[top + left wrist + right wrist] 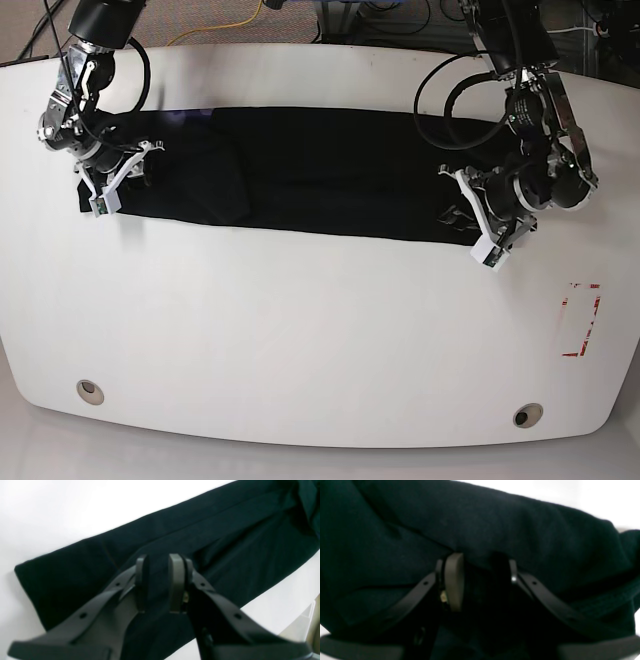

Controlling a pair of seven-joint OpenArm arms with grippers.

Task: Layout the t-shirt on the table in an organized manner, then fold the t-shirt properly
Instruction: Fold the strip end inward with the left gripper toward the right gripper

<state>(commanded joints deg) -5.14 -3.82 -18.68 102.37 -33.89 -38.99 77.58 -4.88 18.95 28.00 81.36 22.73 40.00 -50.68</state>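
Nearest the base camera: bare white table, two metal grommets near its front edge, a red tape rectangle off to one side. Farther back: the t-shirt lying as a long, narrow black band across the table, apparently already folded lengthwise, with shorter crosswise folds judged still to come. At the band's ends: left gripper over the cloth, jaws slightly parted with dark fabric between them, grip uncertain; right gripper pressed into bunched cloth, jaws similarly apart, grip not discernible either. No print visible anywhere; sleeves and collar lost in the uniform black; right wrist view almost wholly filled by fabric.
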